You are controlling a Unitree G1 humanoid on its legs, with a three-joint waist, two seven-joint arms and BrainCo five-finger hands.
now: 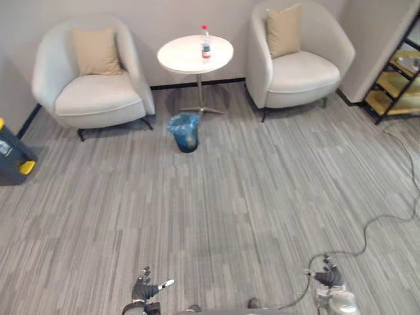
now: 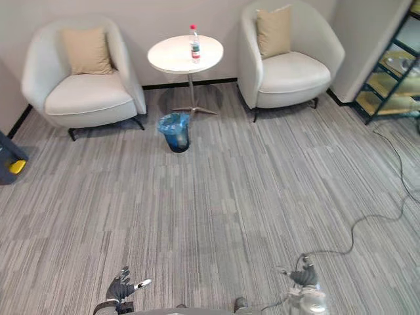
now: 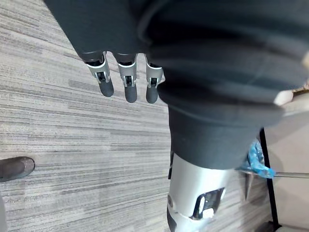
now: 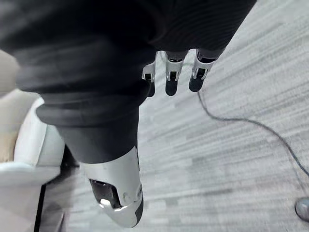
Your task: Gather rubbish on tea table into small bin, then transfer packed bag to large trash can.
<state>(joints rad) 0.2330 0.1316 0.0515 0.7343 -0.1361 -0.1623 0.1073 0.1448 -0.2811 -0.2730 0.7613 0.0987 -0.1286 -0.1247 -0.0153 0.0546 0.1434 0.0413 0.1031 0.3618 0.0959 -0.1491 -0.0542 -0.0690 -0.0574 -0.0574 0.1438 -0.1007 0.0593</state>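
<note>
Bottle (image 1: 206,44) on tea table (image 1: 178,58), small bin (image 1: 186,134) near

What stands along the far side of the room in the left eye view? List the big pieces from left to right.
Dark bin → left armchair → round table → right armchair → shelf rack.

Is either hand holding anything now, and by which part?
Nothing is held. The left hand and the right hand are both empty, fingers straight, above the carpet.
</note>
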